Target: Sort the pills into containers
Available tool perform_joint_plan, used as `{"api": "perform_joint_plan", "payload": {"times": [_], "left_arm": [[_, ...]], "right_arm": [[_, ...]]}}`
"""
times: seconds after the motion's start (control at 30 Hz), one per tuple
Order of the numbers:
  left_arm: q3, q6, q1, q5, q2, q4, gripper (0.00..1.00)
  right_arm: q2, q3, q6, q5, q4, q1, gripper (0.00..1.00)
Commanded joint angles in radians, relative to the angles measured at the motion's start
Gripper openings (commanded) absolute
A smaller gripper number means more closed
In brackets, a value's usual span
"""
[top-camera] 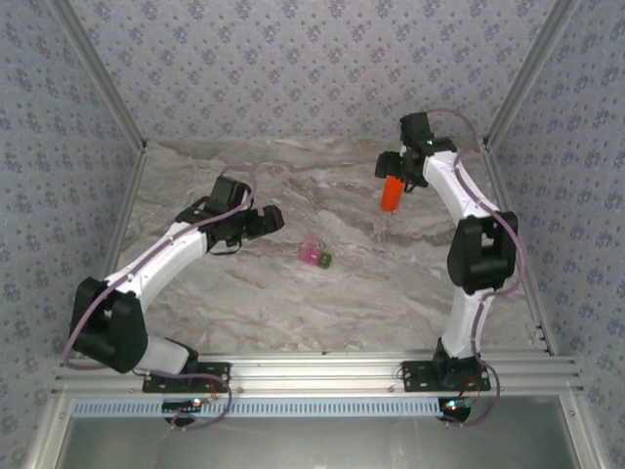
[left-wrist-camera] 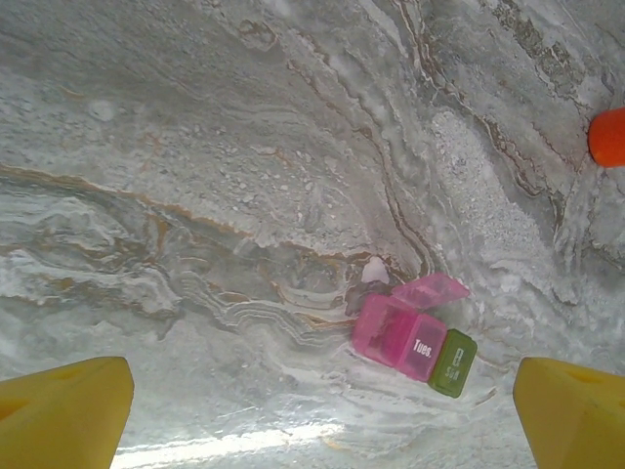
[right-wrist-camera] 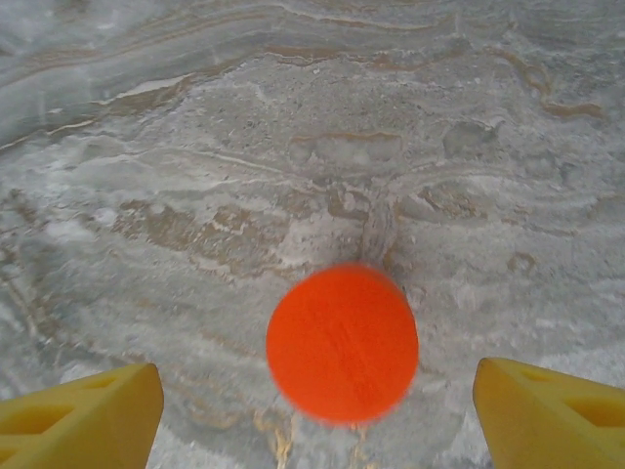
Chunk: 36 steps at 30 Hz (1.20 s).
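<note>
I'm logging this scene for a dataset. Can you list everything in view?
containers: one joined pair, pink with its lid open and olive-green, mid-table
orange bottle: one, orange, far right of the table, between the right fingers with a gap on each side
small pale object: one, whitish-pink, just beyond the pink compartment; too small to identify
table: one, grey marbled
left gripper: one, yellow fingers, open, facing the containers
right gripper: one, yellow fingers, open, over the bottle

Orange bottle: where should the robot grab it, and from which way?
Probably around its round side wall, coming straight down from above: the orange bottle looks upright, its circular end facing up, so the jaws can close on opposite sides.
</note>
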Motion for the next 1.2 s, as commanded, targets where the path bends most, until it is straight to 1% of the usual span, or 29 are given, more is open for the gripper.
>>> {"api": "perform_joint_plan", "payload": {"times": [0.0, 0.17, 0.33, 0.43, 0.53, 0.7, 0.83, 1.17], "left_arm": [[0.035, -0.035, 0.007, 0.031, 0.024, 0.041, 1.00], [0.036, -0.058, 0.012, 0.053, 0.046, 0.065, 1.00], [0.047, -0.062, 0.017, 0.062, 0.053, 0.068, 1.00], [0.051, -0.063, 0.017, 0.068, 0.060, 0.068, 1.00], [0.054, -0.064, 0.017, 0.071, 0.068, 0.071, 1.00], [0.055, -0.063, 0.018, 0.082, 0.085, 0.079, 1.00], [0.056, -0.062, 0.017, 0.094, 0.097, 0.086, 1.00], [0.062, -0.061, 0.017, 0.101, 0.115, 0.089, 1.00]], "right_arm": [[0.079, 0.105, -0.036, -0.002, -0.100, 0.006, 0.84], [0.181, 0.176, -0.044, 0.019, -0.125, 0.014, 0.82], [0.220, 0.165, -0.055, 0.050, -0.123, 0.024, 0.81], [0.232, 0.154, -0.057, 0.051, -0.122, 0.019, 0.79], [0.220, 0.120, -0.062, 0.049, -0.104, 0.017, 0.76], [0.164, 0.062, -0.071, 0.045, -0.086, 0.016, 0.79], [0.110, 0.012, -0.073, 0.046, -0.059, 0.007, 0.80], [0.086, 0.004, -0.076, 0.036, -0.049, 0.004, 0.75]]}}
